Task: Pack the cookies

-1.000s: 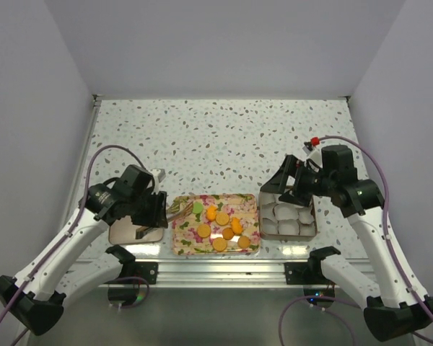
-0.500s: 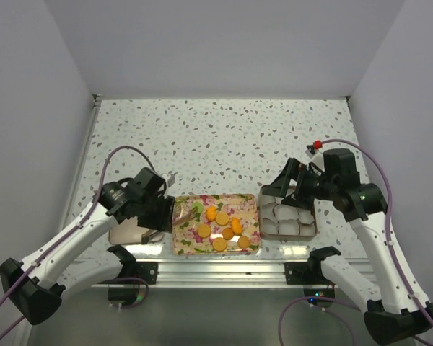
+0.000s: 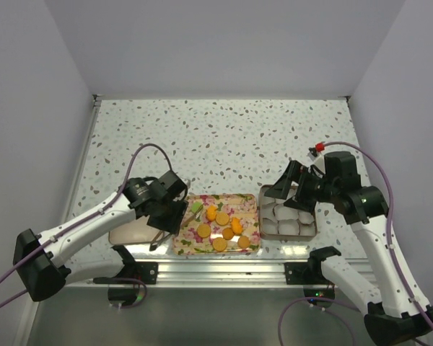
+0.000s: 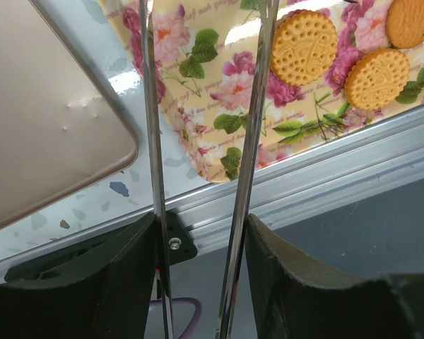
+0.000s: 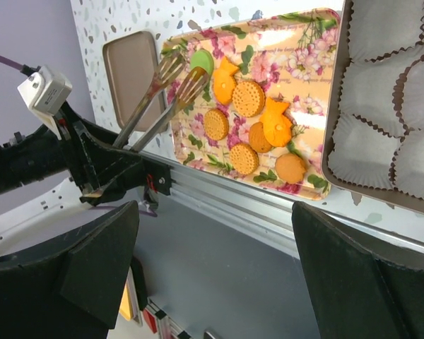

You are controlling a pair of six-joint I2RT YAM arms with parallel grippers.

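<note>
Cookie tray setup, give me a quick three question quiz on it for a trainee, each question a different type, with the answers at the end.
1. True or false: the left gripper holds metal tongs.
2. Pick one. The right gripper is: A) open and empty; B) shut on a cookie; C) shut on the tongs.
3. Fill the gap: on the floral tray, all the cookies are orange except one, which is ____.
Key: 1 true; 2 A; 3 green.
</note>
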